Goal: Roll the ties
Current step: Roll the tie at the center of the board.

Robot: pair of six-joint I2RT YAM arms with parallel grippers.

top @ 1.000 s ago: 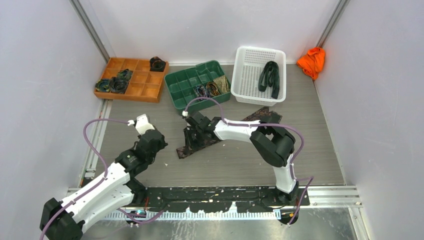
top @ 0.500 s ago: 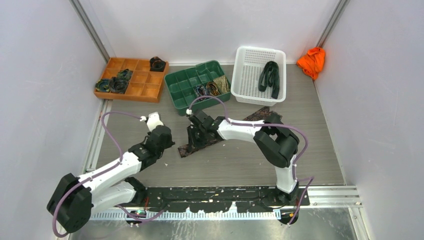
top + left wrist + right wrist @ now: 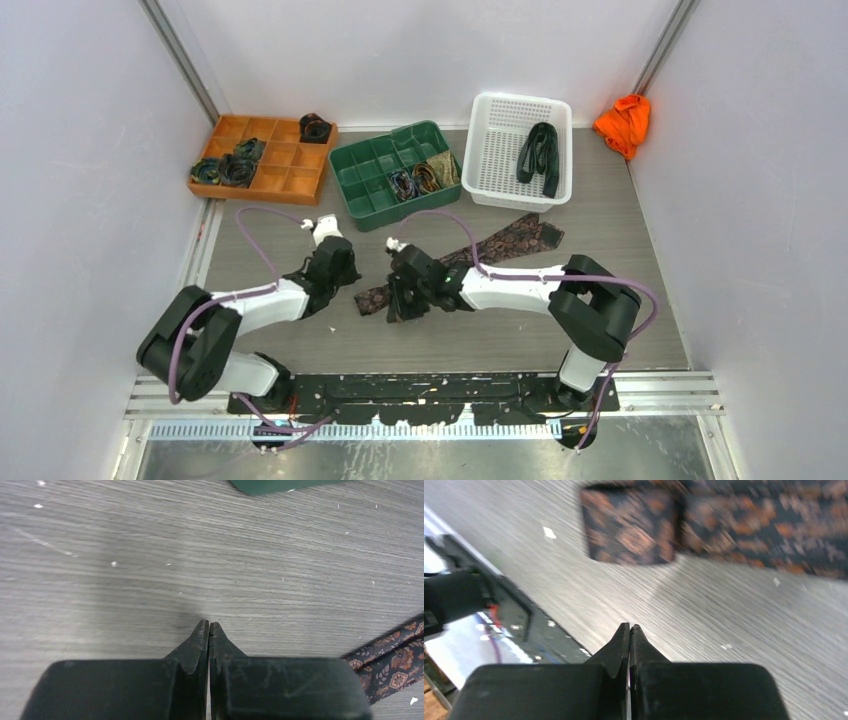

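Observation:
A dark brown patterned tie [image 3: 500, 243] lies flat and diagonal on the table, its narrow end [image 3: 375, 299] nearest the arms. My left gripper [image 3: 343, 276] is shut and empty, low over bare table just left of that end. In the left wrist view the gripper [image 3: 209, 624] is shut, with the tie [image 3: 395, 660] at the lower right. My right gripper [image 3: 399, 300] is shut and empty, over the tie's narrow part. In the right wrist view the gripper [image 3: 629, 627] hangs over bare table, with the tie's folded end [image 3: 629, 525] ahead of it.
A white basket [image 3: 495, 110] holds a dark tie [image 3: 540, 155]. A green tray [image 3: 360, 165] and an orange tray [image 3: 280, 170] at the back hold several coiled ties. An orange cloth lump [image 3: 623, 122] lies at the back right. The black base rail [image 3: 420, 390] runs along the near edge.
My left arm has stretched forward and right, bringing its gripper close to the tie's narrow end. My right gripper has slid along the tie toward the near side, uncovering more of the tie.

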